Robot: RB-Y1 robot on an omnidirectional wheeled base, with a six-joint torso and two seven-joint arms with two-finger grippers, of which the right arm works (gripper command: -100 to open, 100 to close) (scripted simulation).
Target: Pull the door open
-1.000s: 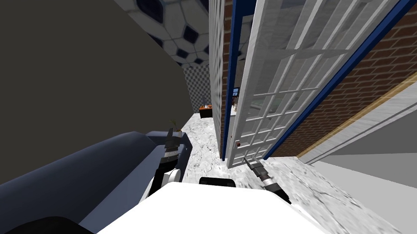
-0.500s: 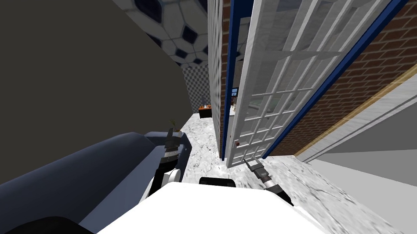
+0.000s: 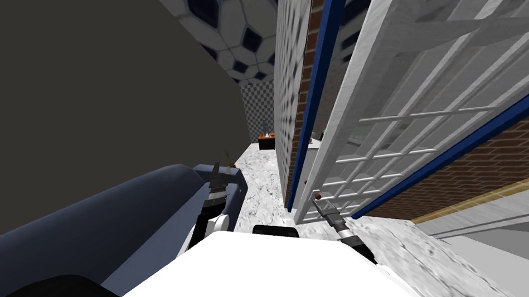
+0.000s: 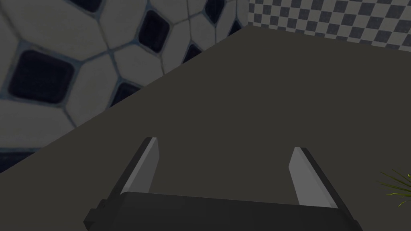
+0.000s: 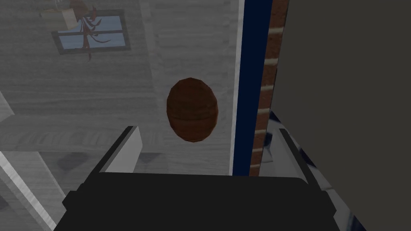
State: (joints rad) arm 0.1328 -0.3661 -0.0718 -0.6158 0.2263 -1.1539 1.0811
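A white door with a grid of glass panes hangs in a blue frame set in a brick wall. Its free edge stands slightly off the blue jamb. A round brown knob sits near that edge, low on the door. My right gripper is open, and the knob lies just ahead of it, between the lines of the two fingers without touching them. From the head, the right gripper points right at the knob. My left gripper is open and held above the sofa's arm.
A dark blue sofa runs along my left side. A strip of marbled floor leads between it and the brick wall to a small dark table at the far end. A potted plant stands past the sofa.
I have moved closer to the door and turned, so it looms larger. My right gripper has closed in on the knob. The left arm has not moved.
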